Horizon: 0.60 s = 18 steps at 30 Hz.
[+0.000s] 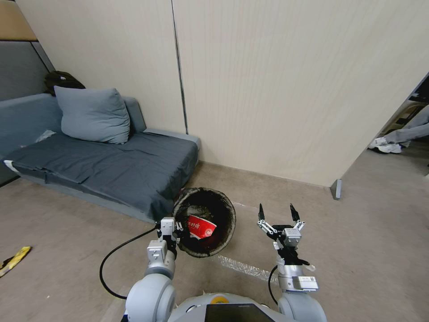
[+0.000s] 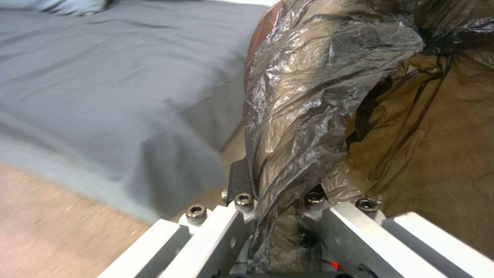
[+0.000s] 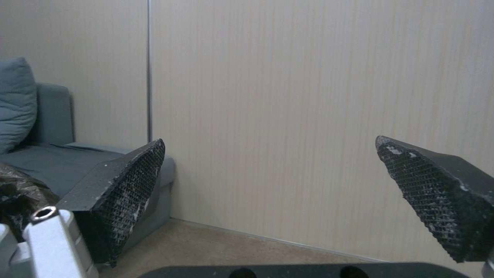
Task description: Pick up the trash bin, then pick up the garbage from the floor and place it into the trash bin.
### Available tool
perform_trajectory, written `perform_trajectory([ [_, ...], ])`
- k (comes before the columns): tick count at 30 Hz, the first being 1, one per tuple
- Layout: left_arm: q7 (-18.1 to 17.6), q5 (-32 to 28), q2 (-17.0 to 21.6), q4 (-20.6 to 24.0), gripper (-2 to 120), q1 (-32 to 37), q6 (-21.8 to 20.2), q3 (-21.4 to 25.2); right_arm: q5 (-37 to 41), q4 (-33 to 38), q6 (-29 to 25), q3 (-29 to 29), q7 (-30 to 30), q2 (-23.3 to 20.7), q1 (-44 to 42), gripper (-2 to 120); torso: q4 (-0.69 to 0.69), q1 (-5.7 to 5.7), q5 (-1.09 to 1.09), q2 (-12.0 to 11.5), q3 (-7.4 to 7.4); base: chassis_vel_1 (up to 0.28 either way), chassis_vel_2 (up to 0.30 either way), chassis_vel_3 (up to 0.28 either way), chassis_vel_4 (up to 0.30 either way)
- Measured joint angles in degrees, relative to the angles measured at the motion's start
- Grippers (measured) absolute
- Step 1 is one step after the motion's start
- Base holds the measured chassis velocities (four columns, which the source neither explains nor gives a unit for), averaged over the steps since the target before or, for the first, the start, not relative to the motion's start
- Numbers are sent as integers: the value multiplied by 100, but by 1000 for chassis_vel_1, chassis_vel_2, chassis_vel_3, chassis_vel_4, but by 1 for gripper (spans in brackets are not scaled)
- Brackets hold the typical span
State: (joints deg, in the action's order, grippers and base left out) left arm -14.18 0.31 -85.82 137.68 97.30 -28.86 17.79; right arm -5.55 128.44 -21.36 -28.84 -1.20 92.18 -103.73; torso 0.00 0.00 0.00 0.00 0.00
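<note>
Keep your left gripper clamped on the trash bin rim, hold it level, and send the wide-open right gripper for the yellow wrapper.

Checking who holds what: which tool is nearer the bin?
Left. The left tool is clamped on the bin's bagged rim; the right tool hangs open beside it, apart.

Black bin liner, red-and-white cup
</note>
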Motion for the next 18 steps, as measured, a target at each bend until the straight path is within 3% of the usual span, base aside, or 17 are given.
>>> perform_trajectory([
  [6, 2, 10, -26, -11, 1, 8, -25, -17, -469, -63, -115, -7, -69, -2, 72, 100, 0, 0, 0, 0, 0, 78, 73, 76, 83],
  [18, 7, 6, -8, -9, 1, -8, -51, -8, -462, -131, -164, 62, 19, -3, 142, 100, 1, 0, 0, 0, 0, 100, 108, 119, 115],
])
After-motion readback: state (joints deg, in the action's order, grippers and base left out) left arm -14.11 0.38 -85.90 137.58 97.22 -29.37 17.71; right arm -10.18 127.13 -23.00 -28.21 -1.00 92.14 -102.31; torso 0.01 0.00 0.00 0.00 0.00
